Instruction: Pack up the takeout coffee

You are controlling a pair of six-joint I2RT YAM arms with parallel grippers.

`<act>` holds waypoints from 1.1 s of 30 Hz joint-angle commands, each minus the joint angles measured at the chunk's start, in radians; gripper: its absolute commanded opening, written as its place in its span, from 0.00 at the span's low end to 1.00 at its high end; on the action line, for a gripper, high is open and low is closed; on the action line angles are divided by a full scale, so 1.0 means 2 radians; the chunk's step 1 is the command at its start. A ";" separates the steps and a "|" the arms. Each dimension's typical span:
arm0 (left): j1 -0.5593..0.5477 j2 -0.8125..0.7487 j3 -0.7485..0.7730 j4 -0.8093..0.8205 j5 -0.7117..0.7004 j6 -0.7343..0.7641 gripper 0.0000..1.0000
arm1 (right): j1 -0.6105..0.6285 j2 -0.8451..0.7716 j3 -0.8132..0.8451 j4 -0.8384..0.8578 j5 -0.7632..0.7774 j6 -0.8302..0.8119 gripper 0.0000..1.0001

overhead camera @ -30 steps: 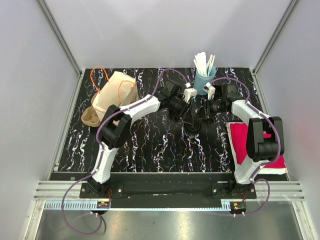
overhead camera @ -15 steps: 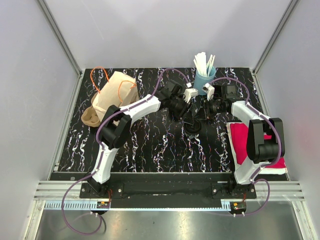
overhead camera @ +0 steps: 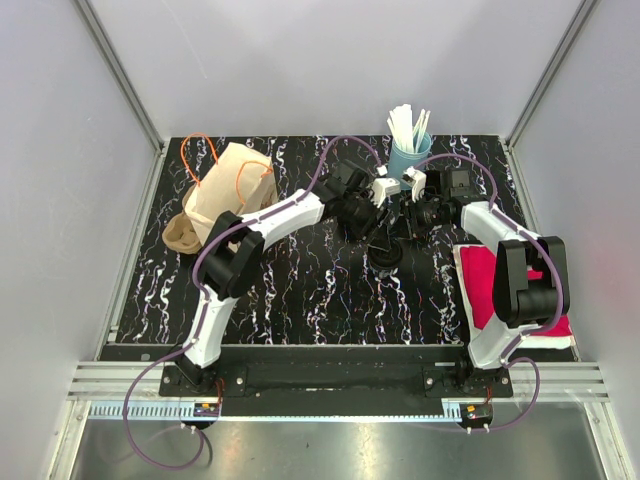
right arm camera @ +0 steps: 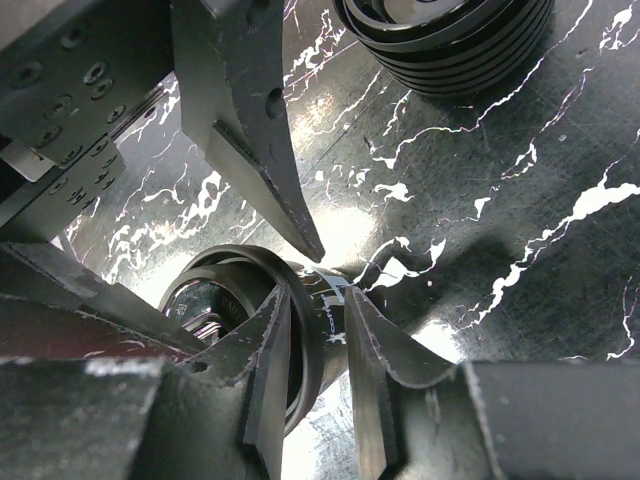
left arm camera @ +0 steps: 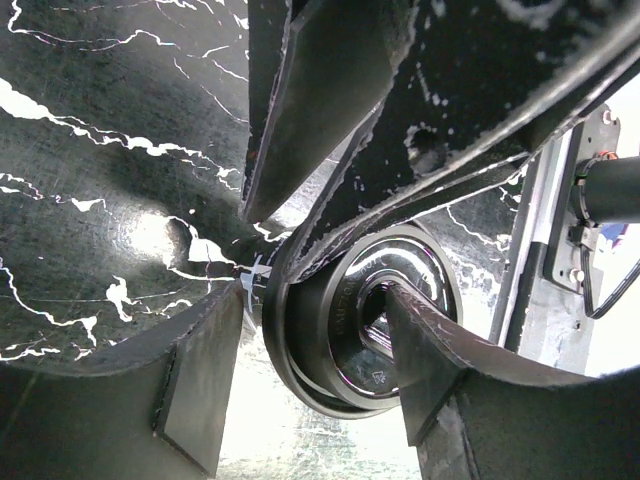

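Two arms meet over the middle of the black marbled table [overhead camera: 300,290], both working at one black lid [left arm camera: 345,325].

At the far left a paper bag [overhead camera: 228,185] with orange handles lies on the table, with a brown cardboard tray [overhead camera: 180,235] touching its near left corner.

The left gripper [left arm camera: 315,310] reaches in from there with its fingers spread wide around the lid. In the left wrist view one finger [left arm camera: 200,385] stands just beside the rim, with a thin bright gap between them. The other finger [left arm camera: 430,365] crosses the lid's glossy middle, so this tool is open and not clamped.

The lid is tilted between the two grippers, near the table's centre. What lies under it is hidden.

A stack of lids [right arm camera: 445,40] sits on the table close by, apart from the held one.

The right gripper [right arm camera: 315,300] comes from the right side, its two fingers nearly together and pinching the lid's rim between them.

Behind the grippers, a blue cup [overhead camera: 408,160] holds white sticks [overhead camera: 405,122] upright.

At the far right a red cloth [overhead camera: 490,280] lies flat beside the right arm.
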 commanded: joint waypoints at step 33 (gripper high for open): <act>-0.004 0.020 0.010 -0.047 -0.065 0.015 0.61 | 0.002 -0.106 0.052 -0.106 0.099 0.035 0.69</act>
